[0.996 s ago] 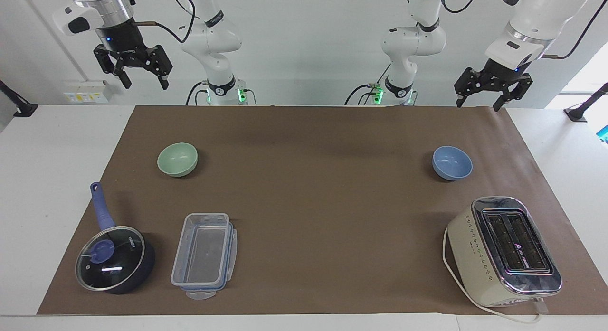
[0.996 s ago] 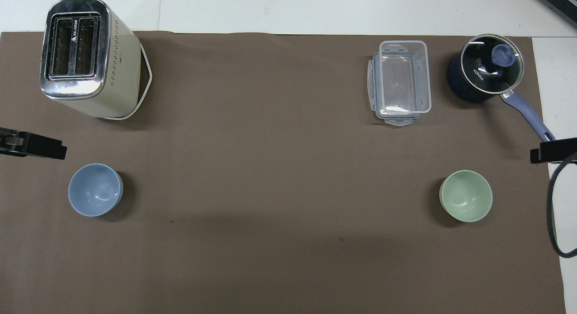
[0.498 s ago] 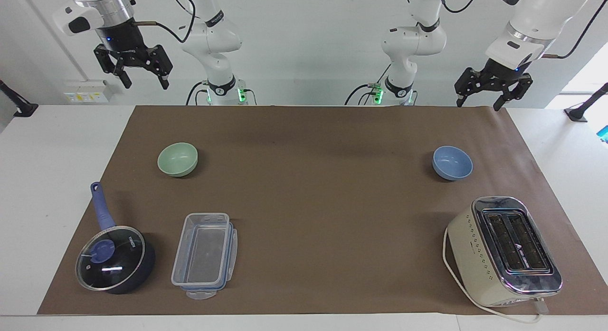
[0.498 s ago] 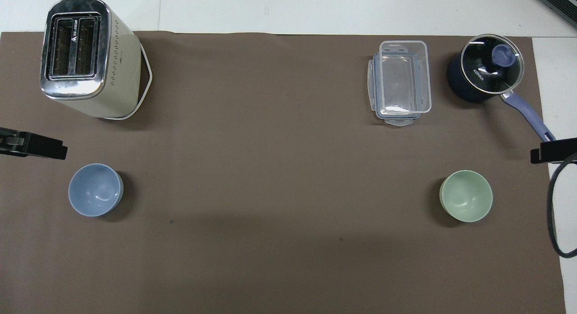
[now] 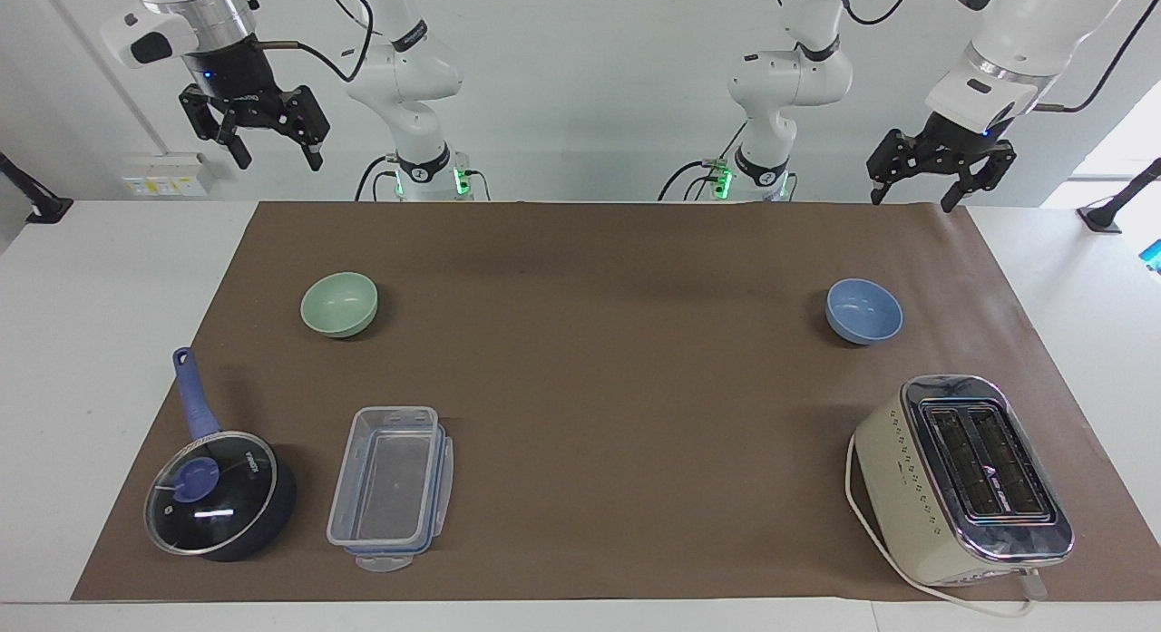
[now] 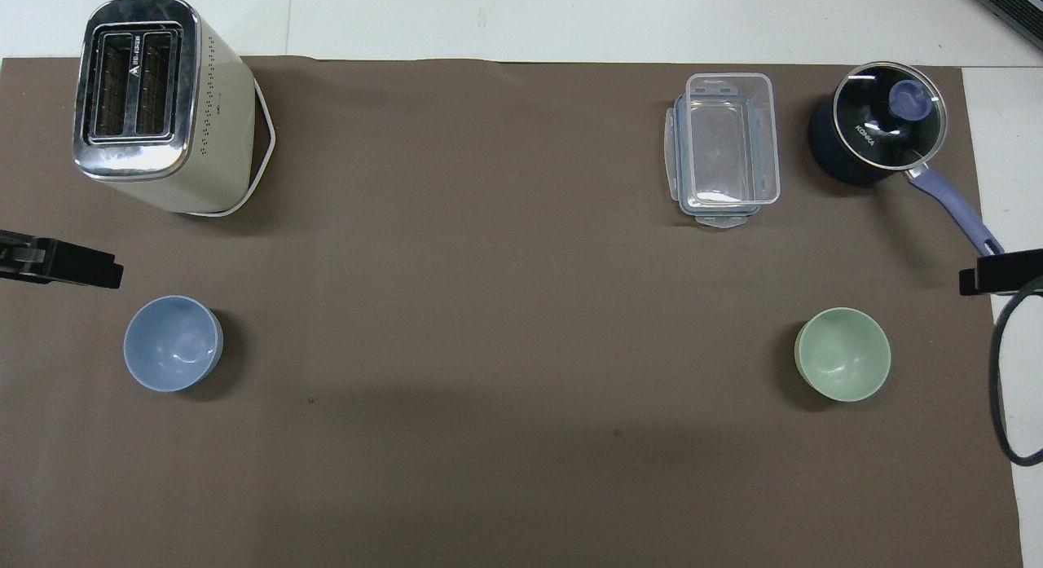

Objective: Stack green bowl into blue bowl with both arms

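The pale green bowl (image 5: 339,304) sits upright on the brown mat toward the right arm's end; it also shows in the overhead view (image 6: 842,354). The blue bowl (image 5: 863,311) sits upright toward the left arm's end, and shows in the overhead view too (image 6: 172,343). Both bowls are empty and far apart. My right gripper (image 5: 278,159) hangs high above the right arm's end, open and empty. My left gripper (image 5: 912,199) hangs high above the left arm's end, open and empty. Only one fingertip of each shows in the overhead view, the left one (image 6: 61,262) and the right one (image 6: 998,272).
A cream toaster (image 5: 961,478) stands farther from the robots than the blue bowl. A clear plastic container (image 5: 390,487) and a dark blue saucepan with a glass lid (image 5: 218,491) lie farther than the green bowl. The brown mat (image 5: 599,369) covers the table.
Both grippers have shifted only very slightly while staying raised. The bowls have not moved.
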Robot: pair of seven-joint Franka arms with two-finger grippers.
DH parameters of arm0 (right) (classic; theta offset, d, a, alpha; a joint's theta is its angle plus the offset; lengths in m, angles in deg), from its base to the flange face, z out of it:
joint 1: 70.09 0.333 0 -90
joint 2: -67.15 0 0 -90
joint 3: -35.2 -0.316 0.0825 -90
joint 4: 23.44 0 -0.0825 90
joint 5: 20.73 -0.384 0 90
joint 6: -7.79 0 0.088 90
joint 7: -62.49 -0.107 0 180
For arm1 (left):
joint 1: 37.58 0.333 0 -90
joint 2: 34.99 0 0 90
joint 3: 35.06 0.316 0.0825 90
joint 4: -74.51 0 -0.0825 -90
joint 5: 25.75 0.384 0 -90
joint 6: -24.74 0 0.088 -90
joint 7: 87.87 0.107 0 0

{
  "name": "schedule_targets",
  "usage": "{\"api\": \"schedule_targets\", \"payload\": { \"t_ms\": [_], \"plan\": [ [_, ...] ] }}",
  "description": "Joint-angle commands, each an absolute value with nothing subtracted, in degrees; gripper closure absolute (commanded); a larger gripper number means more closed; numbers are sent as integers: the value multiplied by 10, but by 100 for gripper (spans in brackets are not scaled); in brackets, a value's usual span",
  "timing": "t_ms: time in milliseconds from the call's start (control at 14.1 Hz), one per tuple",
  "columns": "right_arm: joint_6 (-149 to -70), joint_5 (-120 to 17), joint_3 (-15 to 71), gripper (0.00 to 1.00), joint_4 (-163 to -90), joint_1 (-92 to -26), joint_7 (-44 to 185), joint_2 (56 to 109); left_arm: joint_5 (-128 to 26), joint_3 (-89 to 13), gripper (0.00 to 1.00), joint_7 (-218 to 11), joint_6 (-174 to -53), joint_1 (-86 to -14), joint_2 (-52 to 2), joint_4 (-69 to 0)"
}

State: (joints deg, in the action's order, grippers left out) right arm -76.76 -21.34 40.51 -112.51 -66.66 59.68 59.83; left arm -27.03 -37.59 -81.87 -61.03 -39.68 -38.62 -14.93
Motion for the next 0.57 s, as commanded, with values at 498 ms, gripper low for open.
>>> {"api": "schedule_targets", "payload": {
  "t_ms": [498],
  "plan": [
    [-770, -217, 404, 0, -1132, -669, 603, 590, -277, -367, 0, -822, -649, -395, -404, -182]
  ]
}}
